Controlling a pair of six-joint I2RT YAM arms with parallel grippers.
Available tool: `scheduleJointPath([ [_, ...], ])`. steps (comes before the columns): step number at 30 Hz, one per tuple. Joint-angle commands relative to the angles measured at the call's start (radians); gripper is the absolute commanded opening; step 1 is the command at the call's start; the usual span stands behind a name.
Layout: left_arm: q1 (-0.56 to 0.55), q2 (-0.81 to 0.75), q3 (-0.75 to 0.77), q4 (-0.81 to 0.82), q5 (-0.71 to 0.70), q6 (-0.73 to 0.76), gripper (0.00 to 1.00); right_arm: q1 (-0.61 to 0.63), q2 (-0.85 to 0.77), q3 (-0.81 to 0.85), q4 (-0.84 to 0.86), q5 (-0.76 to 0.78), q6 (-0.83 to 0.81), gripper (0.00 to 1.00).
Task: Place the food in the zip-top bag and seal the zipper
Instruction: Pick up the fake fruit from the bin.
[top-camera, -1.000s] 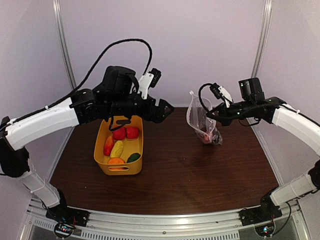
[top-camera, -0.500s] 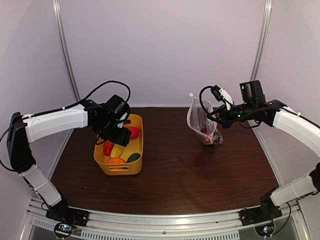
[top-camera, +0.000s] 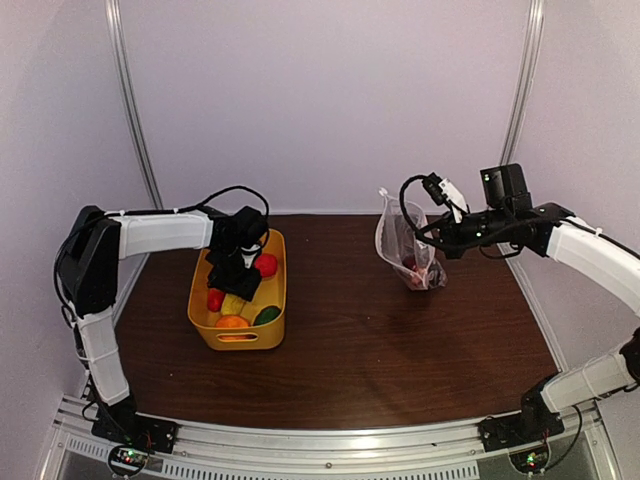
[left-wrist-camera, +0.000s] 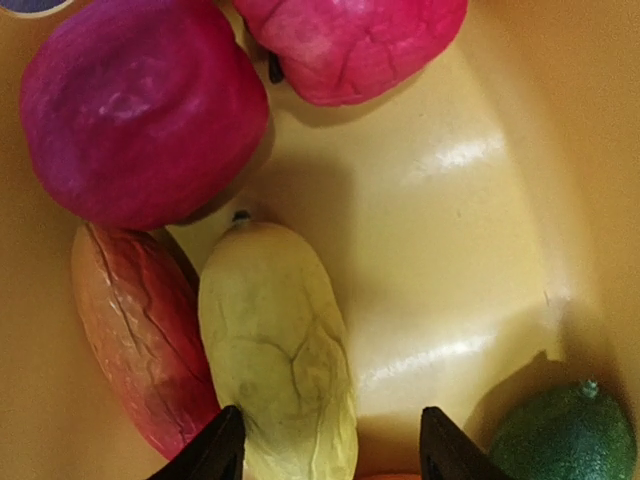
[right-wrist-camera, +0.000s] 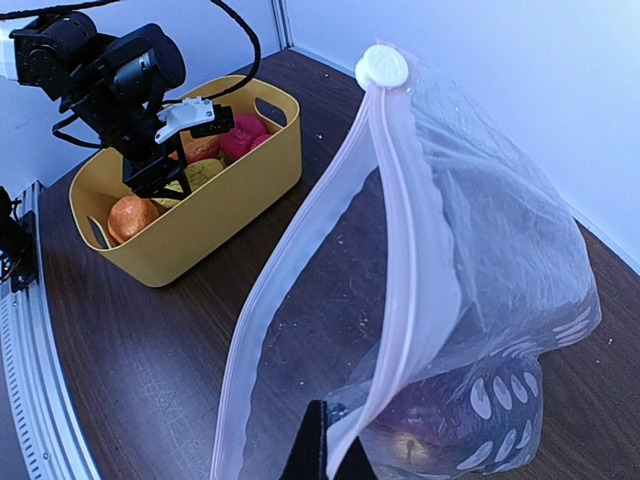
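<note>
My left gripper (top-camera: 240, 287) is down inside the yellow basket (top-camera: 206, 328), open (left-wrist-camera: 332, 445). Its fingers straddle the near end of a pale yellow fruit (left-wrist-camera: 275, 360) and bare basket floor. Beside it lie a red-orange fruit (left-wrist-camera: 130, 340), two magenta-red fruits (left-wrist-camera: 140, 110) and a green one (left-wrist-camera: 565, 435). My right gripper (top-camera: 430, 232) is shut (right-wrist-camera: 328, 450) on the mouth edge of the zip-top bag (right-wrist-camera: 500, 250), holding it upright and open. The zipper strip (right-wrist-camera: 400, 230) gapes, with a white slider (right-wrist-camera: 382, 67) at its top. A dark purple food (right-wrist-camera: 420, 440) lies in the bag's bottom.
The basket (right-wrist-camera: 200, 215) stands at the left of the brown table (top-camera: 370, 350), the bag (top-camera: 398, 240) at the back right. An orange fruit (top-camera: 232, 322) lies at the basket's near end. Grey walls and upright rails close in the table at the back and sides.
My left arm has swung back from above the table's middle and dropped into the basket, its open gripper now over the fruits. The right gripper and bag have barely moved.
</note>
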Motion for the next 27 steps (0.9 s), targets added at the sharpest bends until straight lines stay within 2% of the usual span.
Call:
scheduleJointPath([
  [1,0.024,0.055,0.051,-0.002,0.001,0.036,0.6,-0.006,-0.024,-0.018,0.023,0.011,-0.006,0.0],
  [12,0.036,0.127,0.056,-0.004,-0.081,0.031,0.59,-0.006,-0.009,-0.022,0.028,0.01,-0.01,0.0],
  [15,0.036,0.121,0.063,-0.009,-0.074,0.029,0.53,-0.006,-0.007,-0.022,0.029,0.01,-0.011,0.0],
  [18,0.036,0.096,0.073,-0.018,-0.057,0.025,0.48,-0.006,-0.006,-0.023,0.03,0.013,-0.013,0.0],
  [23,0.032,-0.004,0.099,-0.056,-0.02,0.003,0.45,-0.006,-0.007,-0.028,0.031,0.021,-0.02,0.0],
  [27,0.005,-0.118,0.153,-0.119,-0.042,-0.01,0.43,-0.006,-0.008,-0.028,0.033,0.015,-0.021,0.0],
])
